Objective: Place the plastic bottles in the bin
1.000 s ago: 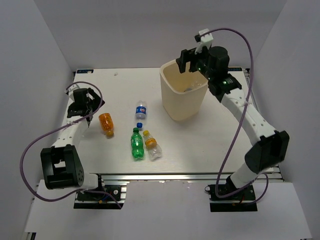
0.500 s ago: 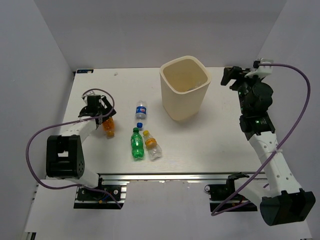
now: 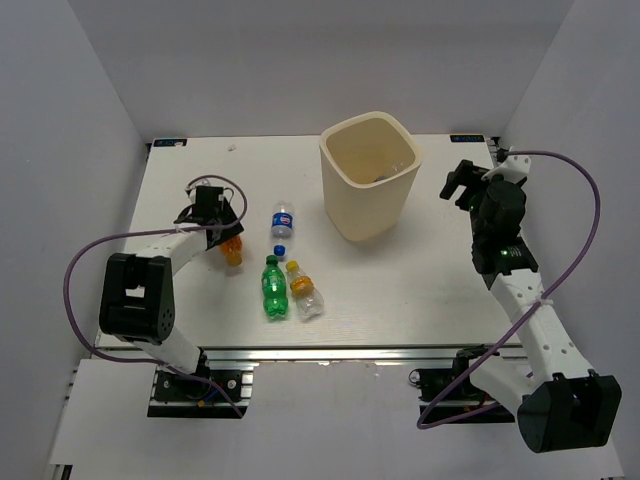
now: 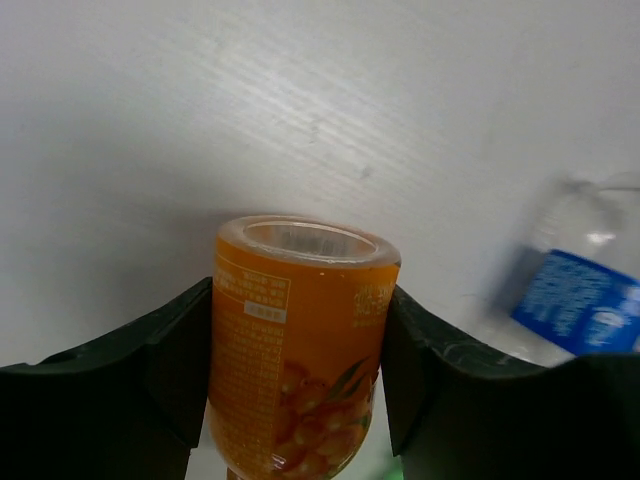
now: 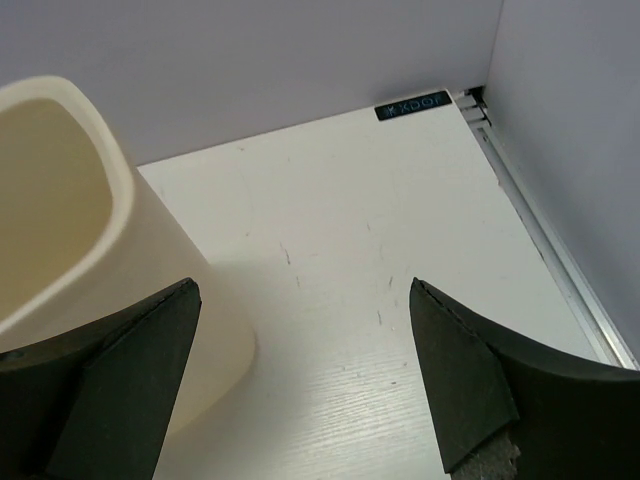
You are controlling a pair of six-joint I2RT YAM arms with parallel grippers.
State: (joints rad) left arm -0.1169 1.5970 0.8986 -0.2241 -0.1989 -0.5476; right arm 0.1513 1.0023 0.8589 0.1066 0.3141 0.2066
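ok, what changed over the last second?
Left gripper swung in from the left and closed its fingers on the orange bottle, nudging it slightly right. Right gripper left the bin rim, swinging out to its right, open and empty. The green bottle, blue-label bottle, yellow-cap bottle and bin stayed put.

Plain pale-grey walls [image 3: 300, 60] close in a white table [image 3: 420, 270] on three sides. An aluminium rail [image 3: 330, 352] edges its near side. Light is even.

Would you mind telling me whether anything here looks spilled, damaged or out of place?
Nothing stands out. The bin stands upright, and the green bottle lies on its side on the table; no spill shows.
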